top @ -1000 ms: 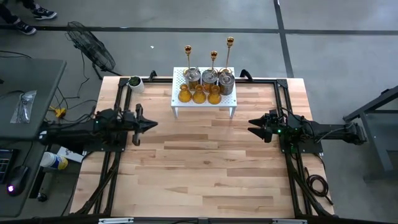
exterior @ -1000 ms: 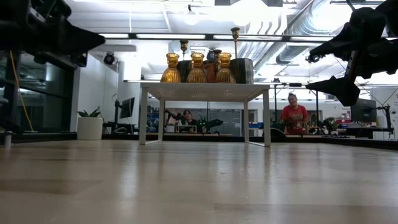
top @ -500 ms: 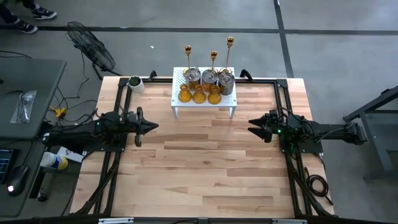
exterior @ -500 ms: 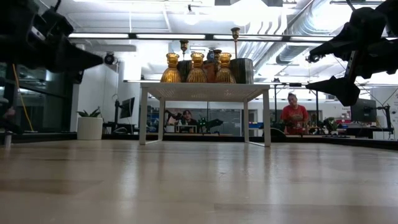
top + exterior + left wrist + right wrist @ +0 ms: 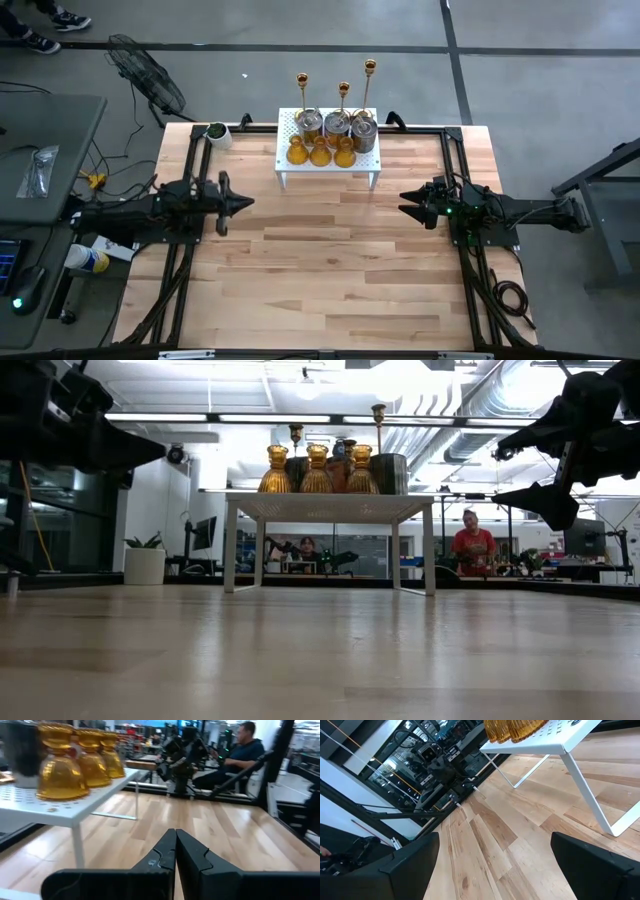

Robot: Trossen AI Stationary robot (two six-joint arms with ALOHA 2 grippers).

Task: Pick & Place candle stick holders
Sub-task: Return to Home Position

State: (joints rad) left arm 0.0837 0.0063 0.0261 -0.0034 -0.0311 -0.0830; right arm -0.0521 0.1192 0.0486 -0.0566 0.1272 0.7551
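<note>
While both arms hang level over the sides of the wood table (image 5: pixel 320 280), neither holds anything. The left gripper (image 5: pixel 243 202) is at the left side, pointing inward, its fingers (image 5: pixel 165 855) pressed flat together with nothing between. The right gripper (image 5: pixel 404 208) is at the right side, pointing back at it, its fingers (image 5: pixel 405 865) spread wide and empty. The two are well apart, with bare boards between them. In the low view the left gripper (image 5: pixel 160 453) is a closed point and the right gripper (image 5: pixel 500 475) gapes, both clear of the surface.

Past the grippers, near the far edge and roughly centred, a white perforated rack (image 5: pixel 330 170) stands on thin legs. All nine holders are on top of it.
- **Front row:** three amber glass holders (image 5: pixel 320 155) sit side by side, close together.
- **Behind them:** three silver cups (image 5: pixel 336 126) stand in a row.
- **At the back:** three gold sticks (image 5: pixel 344 92) stand upright, taller than the rest, their bases hidden behind the cups.

In the left wrist view the amber glass holders (image 5: pixel 60 775) line the rack (image 5: pixel 75 810) edge, with the right arm beyond. In the right wrist view only the bottoms of the amber glass holders (image 5: pixel 512 727) show at the rack (image 5: pixel 555 740) edge, with the left arm beyond.

A white cup (image 5: pixel 216 132) with dark contents sits at the far left corner of the table, apart from the rack. A fan (image 5: pixel 150 80) is on the floor off the table, past that corner. In the room behind are a person in a red top (image 5: pixel 473 545) and a seated person in a dark top (image 5: pixel 245 750).
</note>
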